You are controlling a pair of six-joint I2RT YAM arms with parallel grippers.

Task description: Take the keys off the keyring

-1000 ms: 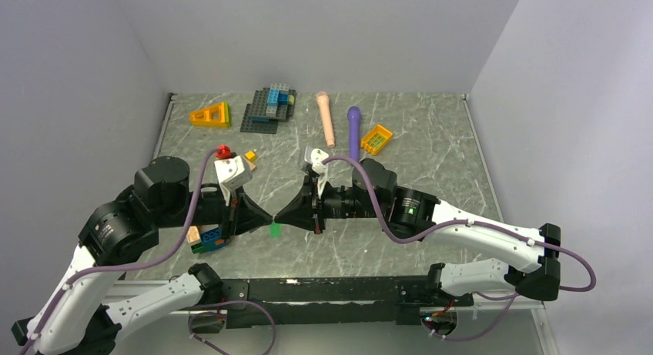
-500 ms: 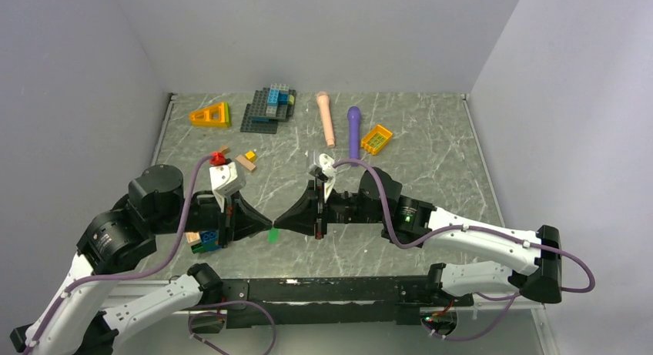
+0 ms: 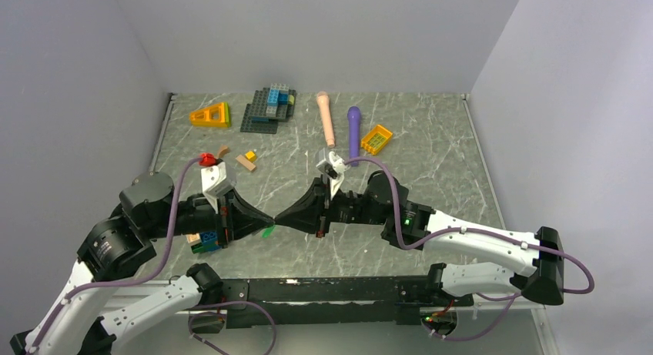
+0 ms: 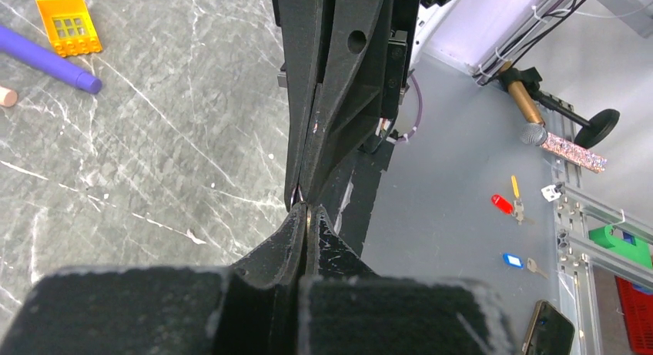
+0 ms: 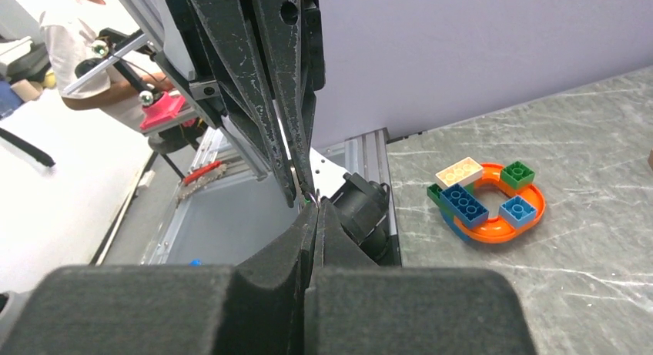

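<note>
The marbled table (image 3: 431,139) carries both arms, and the left gripper (image 3: 271,219) serves as the marker for everything else. Its jaws are pressed fully together. The right gripper (image 3: 279,220) faces it with its jaws equally closed, and the two sets of tips touch nose to nose above the near half of the table. A green key tag (image 3: 267,232) sits just under the left gripper's tips, on the near side. The keyring is too small to make out, so I cannot tell what either pair of tips actually pinches.

Well beyond the left gripper, by the far wall, lie a grey brick plate (image 3: 269,107), a purple marker (image 3: 353,132), a peach marker (image 3: 326,118) and a yellow wedge (image 3: 211,115). An orange ring of bricks (image 5: 487,201) lies close beneath the left gripper's wrist. A yellow window piece (image 3: 376,138) and a tan block (image 3: 245,162) lie farther off.

The tag is tilted, its long axis slanting from the tips down toward the near left
</note>
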